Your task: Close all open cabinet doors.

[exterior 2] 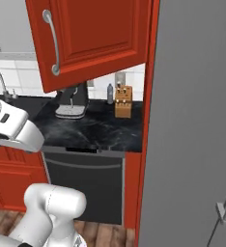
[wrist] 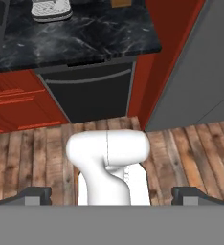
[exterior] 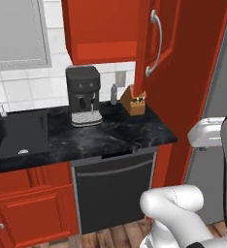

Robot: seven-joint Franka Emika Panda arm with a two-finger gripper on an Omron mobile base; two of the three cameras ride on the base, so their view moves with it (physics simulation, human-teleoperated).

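One tall red wall-cabinet door stands open above the counter, swung out toward me, its long silver bar handle at its left edge. From the left I see this cabinet door nearly edge-on, with the handle facing right. In the hand view my gripper points down at the wooden floor in front of the dishwasher. Its two dark fingertips stand far apart, open, with nothing between them. It is well below the door and away from it.
A black marble counter carries a coffee machine, a small bottle and a knife block. A dishwasher sits below, a sink to the left. A tall grey fridge rises at the right.
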